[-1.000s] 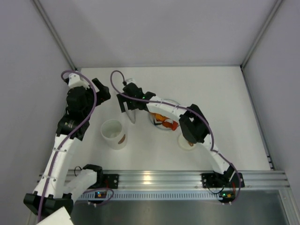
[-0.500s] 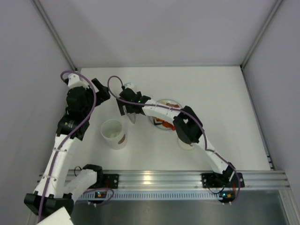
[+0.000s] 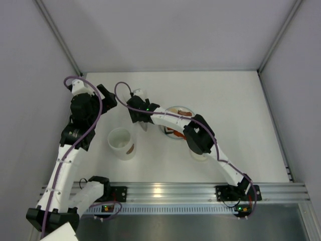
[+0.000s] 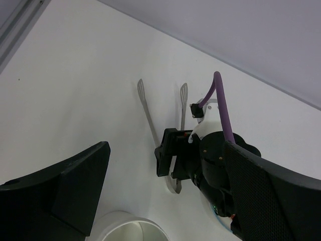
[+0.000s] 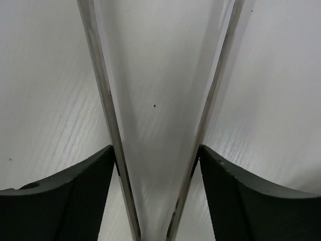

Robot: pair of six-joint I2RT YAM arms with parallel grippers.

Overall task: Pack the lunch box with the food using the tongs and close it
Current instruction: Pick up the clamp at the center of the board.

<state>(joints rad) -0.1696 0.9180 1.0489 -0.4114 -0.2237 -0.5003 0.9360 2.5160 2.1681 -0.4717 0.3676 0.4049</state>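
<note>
The silvery V-shaped tongs (image 3: 136, 95) lie flat on the table left of the plate, tips pointing to the back wall. My right gripper (image 3: 140, 114) reaches over them near the hinge end. In the right wrist view both black fingers (image 5: 75, 196) press on the outer sides of the two tong arms (image 5: 103, 100), so my right gripper (image 5: 156, 150) is shut on them. The white lunch box (image 3: 121, 143) stands open in front of the tongs. Orange and red food (image 3: 176, 132) sits on the plate (image 3: 181, 108). My left gripper (image 3: 107, 95) hangs open, left of the tongs.
A white round lid (image 3: 196, 156) lies partly under the right arm's elbow, right of the lunch box. The left wrist view shows the tongs (image 4: 146, 108), the right gripper (image 4: 175, 158) over them and the lunch box rim (image 4: 123, 221). Grey walls enclose the table.
My right gripper has moved only a little over the tongs, and its fingers have closed in against the two tong arms. The left arm has barely moved.
</note>
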